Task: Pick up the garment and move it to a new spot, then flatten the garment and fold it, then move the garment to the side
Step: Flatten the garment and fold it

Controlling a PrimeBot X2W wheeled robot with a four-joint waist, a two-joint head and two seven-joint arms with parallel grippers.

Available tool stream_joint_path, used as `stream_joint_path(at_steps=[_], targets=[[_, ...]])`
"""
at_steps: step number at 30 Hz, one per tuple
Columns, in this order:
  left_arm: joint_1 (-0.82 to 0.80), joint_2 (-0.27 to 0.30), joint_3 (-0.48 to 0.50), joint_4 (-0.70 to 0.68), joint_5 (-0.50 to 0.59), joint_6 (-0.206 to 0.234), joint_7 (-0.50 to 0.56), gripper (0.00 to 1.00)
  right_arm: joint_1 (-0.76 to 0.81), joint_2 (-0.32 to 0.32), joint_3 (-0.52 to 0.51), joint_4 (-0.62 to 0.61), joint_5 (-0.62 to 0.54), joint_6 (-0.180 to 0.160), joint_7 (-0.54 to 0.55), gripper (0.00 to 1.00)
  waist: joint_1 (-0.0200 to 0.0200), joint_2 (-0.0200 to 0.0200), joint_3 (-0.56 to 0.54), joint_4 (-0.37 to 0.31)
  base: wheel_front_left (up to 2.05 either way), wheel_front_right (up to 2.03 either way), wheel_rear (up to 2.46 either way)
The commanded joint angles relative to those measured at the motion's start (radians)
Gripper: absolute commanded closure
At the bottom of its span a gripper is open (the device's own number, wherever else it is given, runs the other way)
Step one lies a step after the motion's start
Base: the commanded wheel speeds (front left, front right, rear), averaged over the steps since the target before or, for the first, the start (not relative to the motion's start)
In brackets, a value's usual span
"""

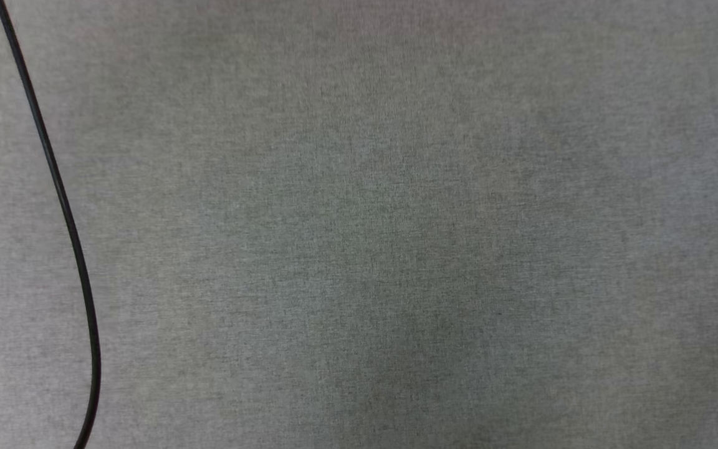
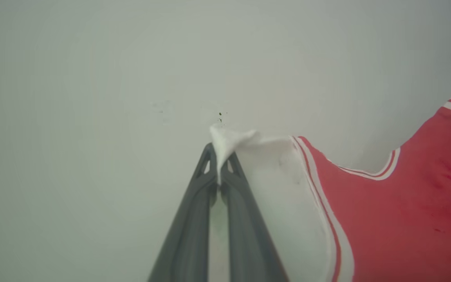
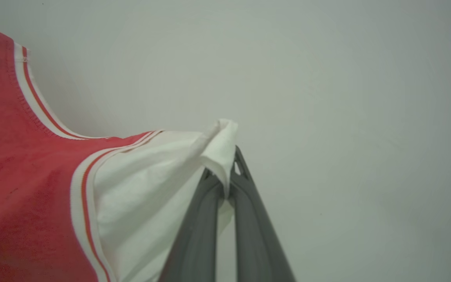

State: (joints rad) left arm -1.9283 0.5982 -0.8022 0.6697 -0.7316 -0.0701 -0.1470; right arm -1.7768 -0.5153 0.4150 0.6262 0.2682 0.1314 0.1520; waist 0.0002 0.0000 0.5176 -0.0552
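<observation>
The garment [image 2: 397, 211] is a red shirt with white sleeves and red-white striped trim. In the left wrist view my left gripper [image 2: 219, 158] is shut on the tip of one white sleeve, and the red body stretches away to the right. In the right wrist view my right gripper [image 3: 225, 164] is shut on the other white sleeve of the garment [image 3: 22, 188], whose red body stretches away to the left. The shirt hangs spread between the two grippers against a pale plain background.
The head view looks down on a grey fabric-covered surface [image 1: 396, 237]. A thin black cable [image 1: 66, 218] curves down its left side from the top edge to the bottom edge.
</observation>
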Motion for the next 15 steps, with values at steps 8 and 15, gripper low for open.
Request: stream_joint_path(at_steps=[8, 15], targets=[[-0.009, -0.028, 0.004, 0.127, -0.027, -0.035, -0.061, 1.00, -0.084, 0.066, 0.060, 0.158, 0.003, -0.001, -0.098, 1.00, -0.0002, 0.0000, 0.082, -0.004, 0.00, 0.00, 0.00], [0.126, -0.035, 0.020, 0.169, -0.078, -0.050, -0.107, 1.00, 0.006, 0.114, 0.121, 0.274, 0.079, -0.001, -0.194, 1.00, -0.0002, 0.0000, 0.073, -0.003, 0.00, 0.00, 0.00]])
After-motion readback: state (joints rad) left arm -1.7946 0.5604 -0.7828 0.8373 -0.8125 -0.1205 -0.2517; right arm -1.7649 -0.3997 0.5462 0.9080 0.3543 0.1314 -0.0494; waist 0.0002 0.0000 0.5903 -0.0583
